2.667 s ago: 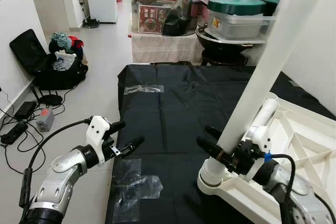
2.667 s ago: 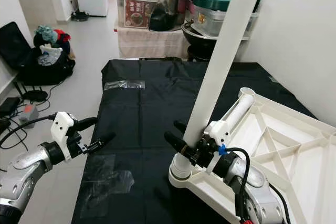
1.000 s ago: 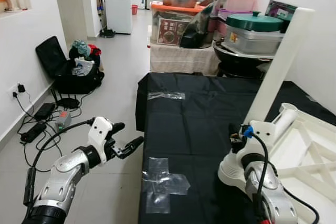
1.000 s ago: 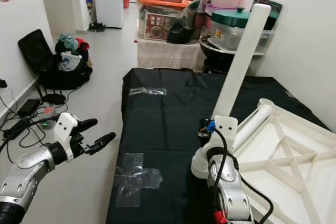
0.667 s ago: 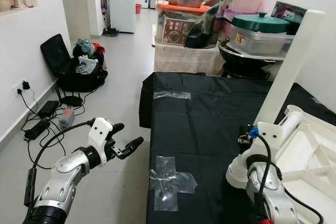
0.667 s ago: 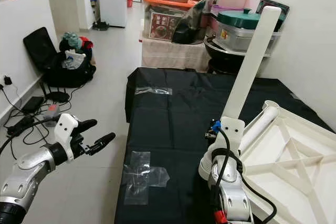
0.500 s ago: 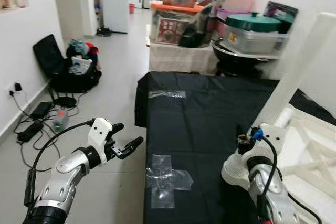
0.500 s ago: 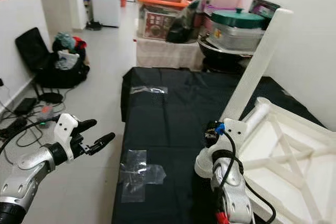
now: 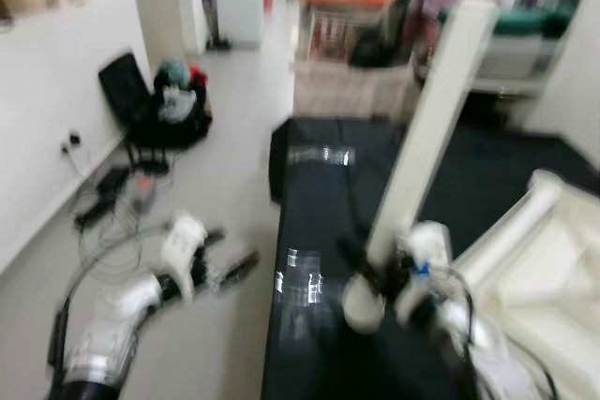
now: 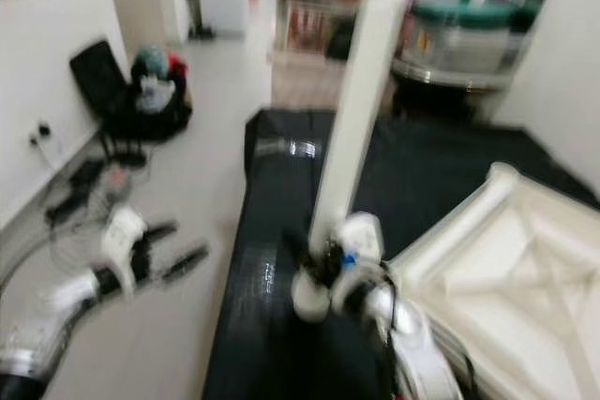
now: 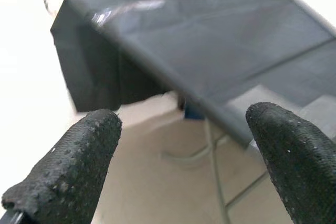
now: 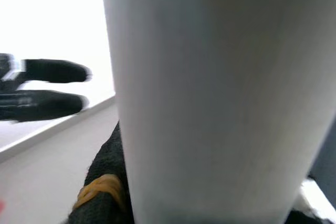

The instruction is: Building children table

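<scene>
The white table leg is pinched near its base between the fingers of the right gripper. The left gripper is held spread, well apart from it.

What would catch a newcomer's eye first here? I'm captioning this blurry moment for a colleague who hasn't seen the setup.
The tall white table leg stands out most, rising steeply over the black-covered table, with the right end effector at its base. Beside it to the right lies the upturned white tabletop. The left end effector is off the table's left edge, above the floor, fingers apart and empty.
</scene>
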Available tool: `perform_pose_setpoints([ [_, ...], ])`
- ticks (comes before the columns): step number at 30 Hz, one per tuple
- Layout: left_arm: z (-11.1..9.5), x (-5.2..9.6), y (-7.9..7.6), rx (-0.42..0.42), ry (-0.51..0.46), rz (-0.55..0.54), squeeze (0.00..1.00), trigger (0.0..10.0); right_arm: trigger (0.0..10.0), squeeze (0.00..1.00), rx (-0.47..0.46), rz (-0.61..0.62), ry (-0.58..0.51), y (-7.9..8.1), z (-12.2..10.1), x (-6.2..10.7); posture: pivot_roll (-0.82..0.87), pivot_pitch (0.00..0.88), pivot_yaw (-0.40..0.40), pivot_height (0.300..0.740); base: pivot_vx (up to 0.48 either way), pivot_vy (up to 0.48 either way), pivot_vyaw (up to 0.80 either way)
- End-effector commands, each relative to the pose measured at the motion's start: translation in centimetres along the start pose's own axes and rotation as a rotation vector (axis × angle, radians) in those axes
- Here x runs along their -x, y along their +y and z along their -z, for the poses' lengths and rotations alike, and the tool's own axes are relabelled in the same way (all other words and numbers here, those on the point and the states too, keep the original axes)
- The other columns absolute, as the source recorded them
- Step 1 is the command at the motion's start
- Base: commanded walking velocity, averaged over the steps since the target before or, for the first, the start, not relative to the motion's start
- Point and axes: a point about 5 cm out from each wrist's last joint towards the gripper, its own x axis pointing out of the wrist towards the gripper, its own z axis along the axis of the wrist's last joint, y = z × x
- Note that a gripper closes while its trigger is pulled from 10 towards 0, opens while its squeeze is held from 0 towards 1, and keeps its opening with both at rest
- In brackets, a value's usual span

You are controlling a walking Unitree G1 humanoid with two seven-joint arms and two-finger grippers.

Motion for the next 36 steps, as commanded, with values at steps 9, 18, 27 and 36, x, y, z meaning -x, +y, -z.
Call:
perform_pose_setpoints([
  [9, -0.7, -0.5, -0.1, -0.01, -0.023, 0.011, 0.0, 10.0, 0.0, 0.0, 0.053, 0.158, -0.185, -4.1, -4.4, -0.2, 0.06, 0.0, -0.072, 0.74, 0.0, 0.0, 0.0],
  [18, -1.0, -0.7, -0.2, -0.008, -0.038, 0.014, 0.0, 10.0, 0.0, 0.0, -0.043, 0.203, -0.242, -3.9, -6.4, -1.0, 0.06, 0.0, -0.066, 0.74, 0.0, -0.36, -0.31],
  [27, -1.5, -0.8, 0.3, 0.015, -0.07, -0.019, 0.0, 10.0, 0.0, 0.0, -0.01, 0.192, -0.243, -3.6, -6.4, -1.2, 0.06, 0.0, -0.066, 0.74, 0.0, -0.313, -0.57],
  [36, -1.7, -0.8, 1.5, 0.018, -0.073, -0.095, 0.0, 10.0, 0.0, 0.0, -0.001, 0.197, -0.241, -3.5, -6.4, -1.0, 0.06, 0.0, -0.062, 0.74, 0.031, 0.0, 0.0],
])
